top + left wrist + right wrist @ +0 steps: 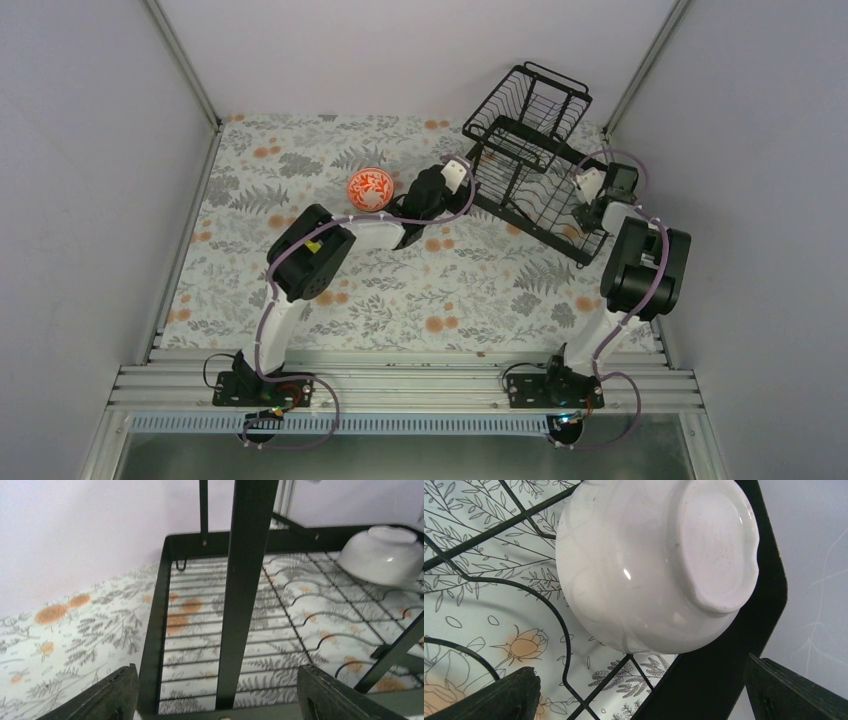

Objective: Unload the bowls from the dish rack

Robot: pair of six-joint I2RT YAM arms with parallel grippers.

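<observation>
Starting at the left, the white bowl with red-orange pattern (368,188) sits upright on the table (480,290), well apart from the dish rack (530,150), so I count that one as unloaded. Next over, my left gripper (216,687) is at the rack's left edge, spread wide and holding nothing, with one of the rack's upright black bars standing right between its fingers (112,695). From its wrist camera the lower tray looks bare apart from one piece in the far right corner. That piece is the plain white bowl (654,565), turned upside down with its rim on the wires and its foot ring tipped up toward the black corner frame, which it seems to lean on. My right gripper (640,672) hangs just over it, also wide open and empty, one finger on either side of the bowl in its own view. This is the relation that matters: the bowl lies straight ahead of the right gripper and across the whole tray from the left one, so I'd give the pick to the right arm. I see no other bowls in any view.
</observation>
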